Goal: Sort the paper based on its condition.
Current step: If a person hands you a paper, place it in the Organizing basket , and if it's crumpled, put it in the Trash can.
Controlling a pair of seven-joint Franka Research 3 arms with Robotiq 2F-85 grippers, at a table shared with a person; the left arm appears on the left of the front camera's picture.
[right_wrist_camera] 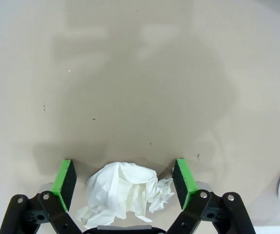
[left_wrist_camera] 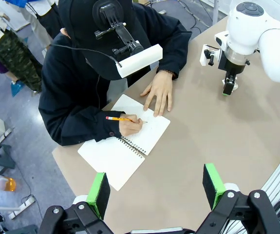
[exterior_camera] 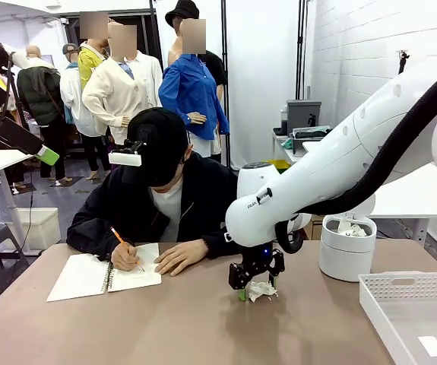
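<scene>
I see my right gripper (right_wrist_camera: 125, 180) low over the tan table (right_wrist_camera: 130, 73), fingers apart around the crumpled white lump of thin paper (right_wrist_camera: 125, 194), not clamping it; my left gripper (left_wrist_camera: 155, 187) hangs high, fingers spread wide

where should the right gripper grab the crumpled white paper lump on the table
Across the bulky middle of the crumpled white paper lump, coming straight down from above. It lies loose on the tan table between the right gripper's open green-padded fingers, which already flank it.
</scene>
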